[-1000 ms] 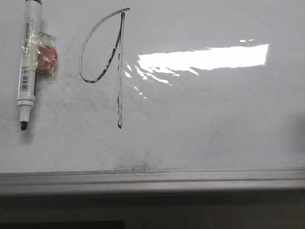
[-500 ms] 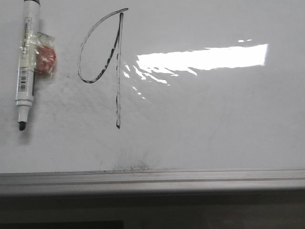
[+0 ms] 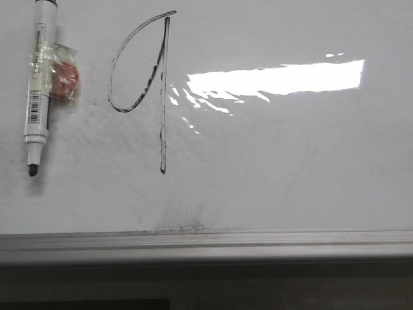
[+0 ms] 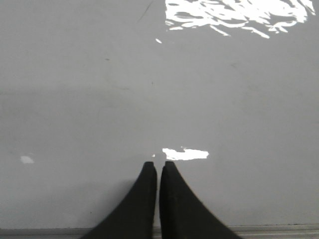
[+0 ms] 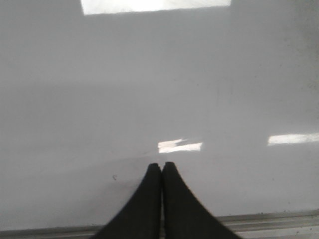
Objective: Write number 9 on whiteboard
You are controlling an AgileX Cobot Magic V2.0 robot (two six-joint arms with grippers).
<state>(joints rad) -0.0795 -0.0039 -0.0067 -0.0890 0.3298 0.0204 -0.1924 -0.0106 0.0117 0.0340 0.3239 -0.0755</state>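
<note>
left hand (image 4: 159, 165): fingers pressed together, empty, over bare whiteboard (image 4: 75, 99)
right hand (image 5: 162, 166): fingers pressed together, empty, over bare board near its edge rail (image 5: 279, 220)
number 9 (image 3: 161, 97): drawn on whiteboard's left half, loop left of long stem
marker (image 3: 37, 84): uncapped, lying left of the 9, tip toward rail
red wrapped item (image 3: 63, 81): touching marker's right side
glare patch (image 3: 277, 77): right of stem

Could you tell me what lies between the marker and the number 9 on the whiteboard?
In the front view, a small reddish object in clear wrap sits against the marker; beyond it, only smudged whiteboard reaches the number 9.
</note>
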